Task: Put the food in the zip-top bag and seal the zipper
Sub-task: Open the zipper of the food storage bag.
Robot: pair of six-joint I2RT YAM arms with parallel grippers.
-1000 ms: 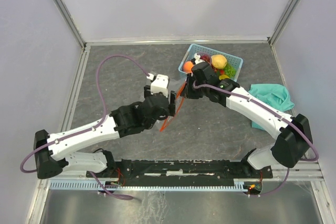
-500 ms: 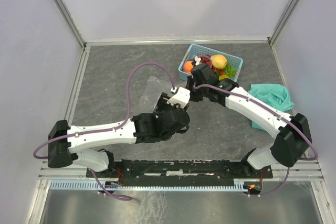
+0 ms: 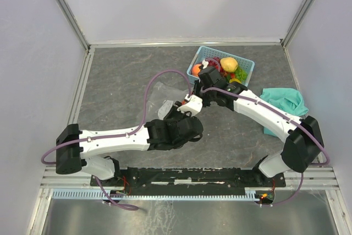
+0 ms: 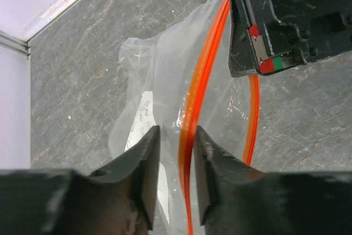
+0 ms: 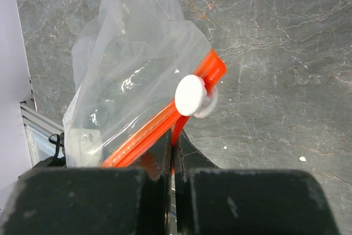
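Grey table [image 3: 121, 75], right fingers [image 5: 154, 191] pinching zipper [image 5: 137, 138] (beside slider [image 5: 190, 96]); left fingers [image 4: 137, 174] parted astride it

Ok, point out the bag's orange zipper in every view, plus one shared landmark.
Top external: the zipper shows as a small orange sliver near centre.
Left wrist: the zipper is a long line down the middle, between the left gripper fingers.
Right wrist: a diagonal band at centre, pinched by the right gripper.
Shared landmark: the zip-top bag, left of it everywhere.

table [image 3: 121, 75]: grey, stone-patterned | on it: 1 blue basket [image 3: 193, 61], 1 teal cloth [image 3: 283, 103]
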